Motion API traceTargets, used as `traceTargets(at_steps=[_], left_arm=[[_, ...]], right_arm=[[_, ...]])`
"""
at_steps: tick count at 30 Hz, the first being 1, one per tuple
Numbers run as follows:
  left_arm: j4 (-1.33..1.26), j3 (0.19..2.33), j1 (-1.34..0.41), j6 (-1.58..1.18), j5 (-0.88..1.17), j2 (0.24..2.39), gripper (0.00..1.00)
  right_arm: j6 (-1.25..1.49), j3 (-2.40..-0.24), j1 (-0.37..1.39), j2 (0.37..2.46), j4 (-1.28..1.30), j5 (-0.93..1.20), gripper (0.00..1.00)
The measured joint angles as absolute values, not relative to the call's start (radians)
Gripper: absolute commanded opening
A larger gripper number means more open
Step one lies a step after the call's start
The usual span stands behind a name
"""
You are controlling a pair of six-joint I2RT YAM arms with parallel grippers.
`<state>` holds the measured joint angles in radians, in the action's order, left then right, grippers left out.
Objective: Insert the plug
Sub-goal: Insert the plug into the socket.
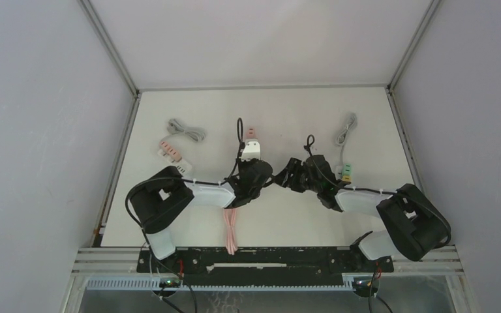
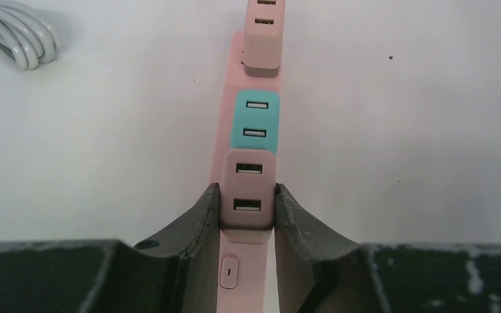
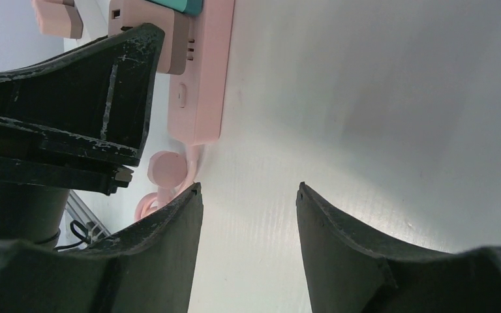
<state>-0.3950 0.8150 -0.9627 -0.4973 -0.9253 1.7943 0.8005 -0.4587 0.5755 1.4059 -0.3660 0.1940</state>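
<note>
Left gripper (image 2: pixel 247 207): clamped across mauve two-port USB charger plug (image 2: pixel 248 171) on pink power strip (image 2: pixel 224 124), strip running straight ahead. Right gripper (image 3: pixel 248 195): jaws apart, empty, beside strip's end.

White table (image 1: pixel 267 111) boxed by plain, perhaps grey, walls (image 1: pixel 39 130).

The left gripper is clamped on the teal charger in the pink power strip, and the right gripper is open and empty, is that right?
Not quite. The left wrist view shows the left gripper clamped on the dusty pink charger; the teal charger sits next beyond it in the pink power strip. The right gripper is open and empty.
</note>
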Motion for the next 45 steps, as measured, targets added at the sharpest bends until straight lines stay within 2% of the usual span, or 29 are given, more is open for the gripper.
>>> traceTargets(at_steps=[4, 11, 19, 28, 36, 41, 45], left_arm=[[-0.347, 0.843, -0.965, -0.498, -0.933, 1.804, 0.0], [-0.361, 0.802, -0.923, -0.525, -0.831, 1.757, 0.0], [-0.315, 0.84, -0.925, -0.515, -0.834, 1.775, 0.0], [-0.323, 0.802, -0.879, -0.541, -0.725, 1.724, 0.02], [-0.215, 0.844, -0.861, -0.543, -0.67, 1.69, 0.44], [-0.071, 0.857, -0.834, -0.546, -0.589, 1.69, 0.63], [0.026, 0.881, -0.826, -0.542, -0.569, 1.683, 0.71]], right_arm=[[0.794, -0.459, 0.575, 1.394, -0.358, 0.192, 0.62], [0.791, -0.45, 0.564, 1.38, -0.354, 0.193, 0.62], [0.79, -0.45, 0.524, 1.382, -0.357, 0.233, 0.62], [0.786, -0.563, 0.48, 1.491, -0.356, 0.314, 0.62], [0.785, -0.604, 0.48, 1.533, -0.377, 0.354, 0.62], [0.774, -0.604, 0.479, 1.538, -0.372, 0.368, 0.62], [0.765, -0.604, 0.479, 1.538, -0.371, 0.376, 0.62]])
